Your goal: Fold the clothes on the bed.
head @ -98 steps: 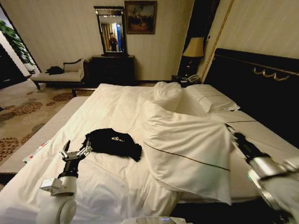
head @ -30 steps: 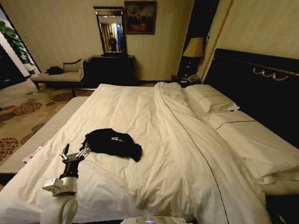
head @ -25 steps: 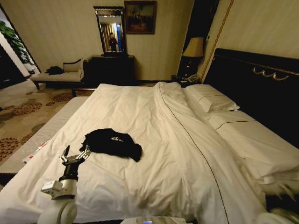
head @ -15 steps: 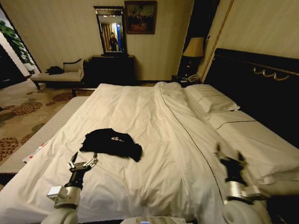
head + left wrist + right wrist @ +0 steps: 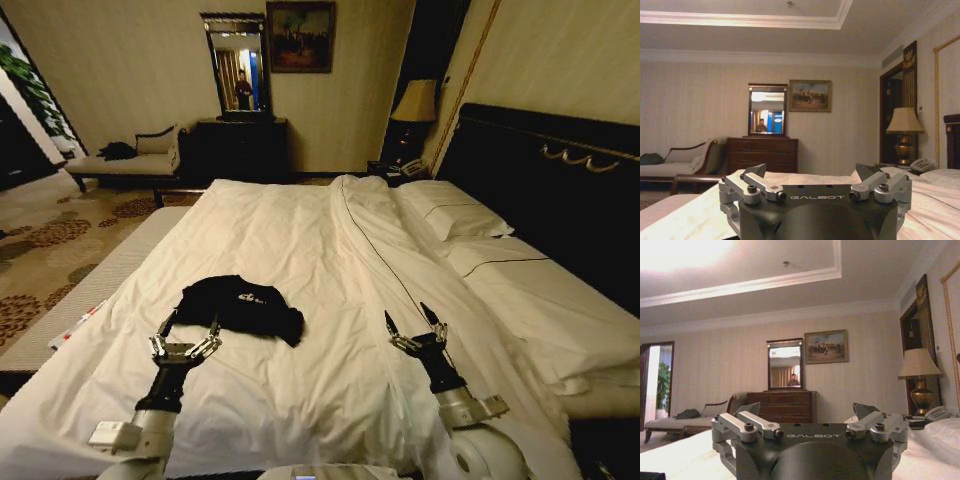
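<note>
The clothes, a crumpled black T-shirt point(image 5: 240, 304) with white lettering, lie on the white duvet of the bed point(image 5: 300, 225), left of its middle. My left gripper point(image 5: 193, 321) hovers open at the shirt's near edge, fingers pointing toward it, and holds nothing. My right gripper point(image 5: 406, 312) is open and empty over the duvet's raised fold, well to the right of the shirt. In the left wrist view the left gripper point(image 5: 812, 172) shows its jaws spread wide. The right gripper point(image 5: 807, 410) looks the same in the right wrist view.
White pillows point(image 5: 452, 212) lie against the dark headboard point(image 5: 560, 180) on the right. A lamp point(image 5: 416, 104) stands beyond them. At the far wall are a dresser point(image 5: 240, 150), a mirror point(image 5: 237, 65) and a chaise longue point(image 5: 125, 160). Patterned carpet point(image 5: 40, 250) runs along the bed's left side.
The lifted duvet corner has dropped flat. My right arm left the view, then came back low over the duvet. My left gripper shifted right, toward the shirt's near edge.
</note>
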Robot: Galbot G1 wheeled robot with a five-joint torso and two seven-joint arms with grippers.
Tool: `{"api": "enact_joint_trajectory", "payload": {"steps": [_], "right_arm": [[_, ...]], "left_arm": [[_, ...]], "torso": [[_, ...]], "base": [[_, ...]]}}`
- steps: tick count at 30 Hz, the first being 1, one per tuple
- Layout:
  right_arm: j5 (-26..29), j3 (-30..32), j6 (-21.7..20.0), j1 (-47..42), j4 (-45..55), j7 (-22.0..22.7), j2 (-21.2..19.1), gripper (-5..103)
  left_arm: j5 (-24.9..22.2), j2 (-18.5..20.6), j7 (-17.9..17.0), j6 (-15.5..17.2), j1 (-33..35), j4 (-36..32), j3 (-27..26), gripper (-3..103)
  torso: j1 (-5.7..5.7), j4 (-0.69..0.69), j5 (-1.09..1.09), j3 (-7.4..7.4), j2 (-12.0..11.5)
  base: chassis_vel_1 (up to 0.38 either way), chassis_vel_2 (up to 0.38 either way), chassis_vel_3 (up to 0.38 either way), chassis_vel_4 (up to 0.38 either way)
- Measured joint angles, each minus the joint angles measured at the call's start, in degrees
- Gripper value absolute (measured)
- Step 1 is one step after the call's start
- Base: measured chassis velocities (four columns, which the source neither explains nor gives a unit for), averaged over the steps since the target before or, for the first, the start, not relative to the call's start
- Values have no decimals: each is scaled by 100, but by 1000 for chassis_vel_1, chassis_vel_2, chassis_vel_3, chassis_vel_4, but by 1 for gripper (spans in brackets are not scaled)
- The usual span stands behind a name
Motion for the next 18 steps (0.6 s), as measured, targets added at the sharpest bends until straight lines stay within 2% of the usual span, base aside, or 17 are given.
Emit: {"api": "enact_joint_trajectory", "payload": {"steps": [3, 8, 12, 18], "right_arm": [[154, 352, -354, -92, 314, 195, -282, 100], [249, 718, -570, -143, 441, 246, -468, 100], [248, 744, -581, -175, 443, 238, -437, 100], [163, 663, -520, -225, 430, 157, -173, 100]], "left_arm": [[-48, -10, -42, 213, -14, -174, -112, 100], [-113, -35, -83, 301, -12, -257, -121, 100], [-119, -45, -109, 305, -3, -258, -118, 100], [-174, 16, -138, 305, 17, -258, -184, 100]], "torso": [[0, 0, 2, 0, 0], [0, 0, 1, 0, 0], [0, 0, 1, 0, 0], [0, 0, 1, 0, 0]], "base": [[0, 0, 0, 0], [0, 0, 0, 0], [0, 0, 0, 0], [0, 0, 0, 0]]}}
